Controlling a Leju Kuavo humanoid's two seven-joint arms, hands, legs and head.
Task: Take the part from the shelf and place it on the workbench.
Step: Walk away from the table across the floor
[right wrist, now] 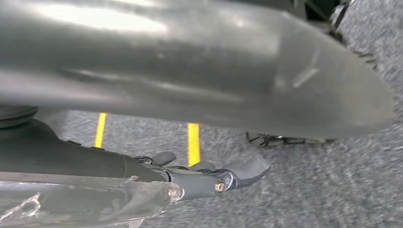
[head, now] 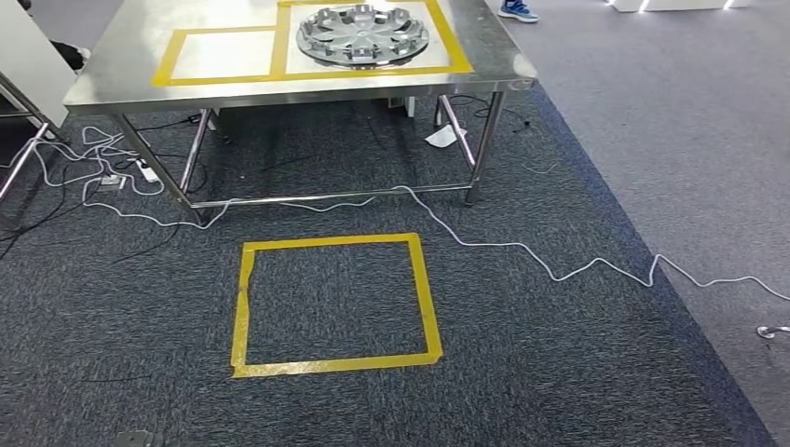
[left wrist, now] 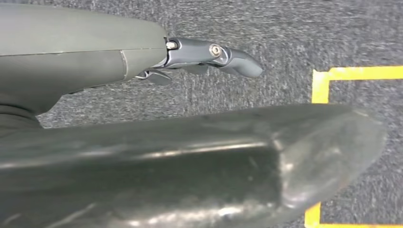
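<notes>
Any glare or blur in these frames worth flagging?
Head view: sharp; soft glare on the steel workbench around the part. Left wrist view: thumb of the left hand blurred, streaky highlights. Right wrist view: right hand sharp, thumb above it blurred.

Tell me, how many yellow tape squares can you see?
3. Two lie side by side on the steel table: an empty small square and a larger square around the silver wheel cover. One floor square lies on the carpet before the table. More may be out of view.
</notes>
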